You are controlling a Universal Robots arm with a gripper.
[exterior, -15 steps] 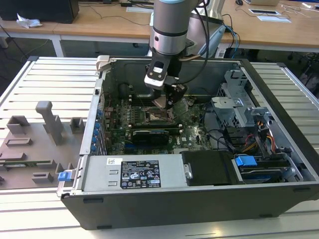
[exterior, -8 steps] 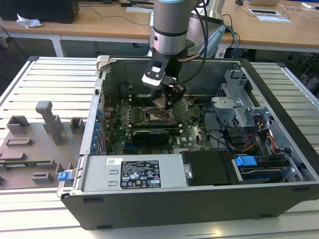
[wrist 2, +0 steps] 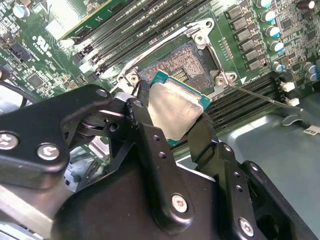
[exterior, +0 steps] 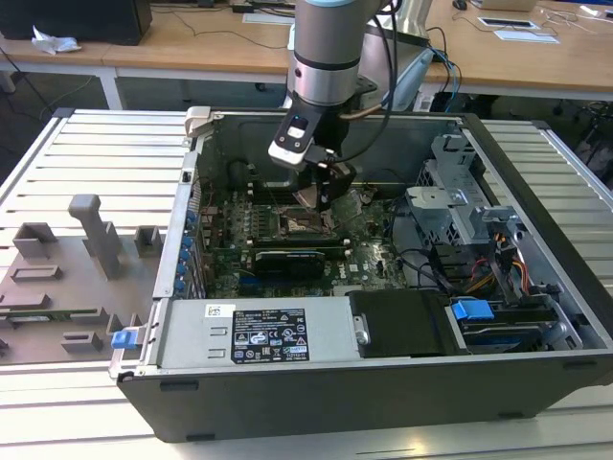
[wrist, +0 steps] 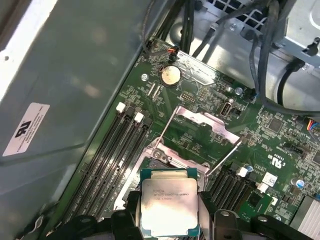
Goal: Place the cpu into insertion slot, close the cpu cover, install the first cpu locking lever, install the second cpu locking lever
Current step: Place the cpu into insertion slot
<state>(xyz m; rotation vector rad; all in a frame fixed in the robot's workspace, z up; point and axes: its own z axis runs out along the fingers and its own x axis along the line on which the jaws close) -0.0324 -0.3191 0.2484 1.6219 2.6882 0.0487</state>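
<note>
Silvery cpu (wrist: 168, 205), green-edged; black fingers (wrist 2: 150, 145); green motherboard (wrist 2: 50, 30).

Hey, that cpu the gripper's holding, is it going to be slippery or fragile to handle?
Probably stiff: the cpu looks flat though the gripper pinches just two edges. Its smooth metal top looks slippery if the grip loosens. Likely fragile: its thin green board could chip against the slot rim.

Slatted table (exterior: 96, 144) bears open computer case (exterior: 383, 393) and, seemingly, grey fixtures (exterior: 57, 287).
</note>
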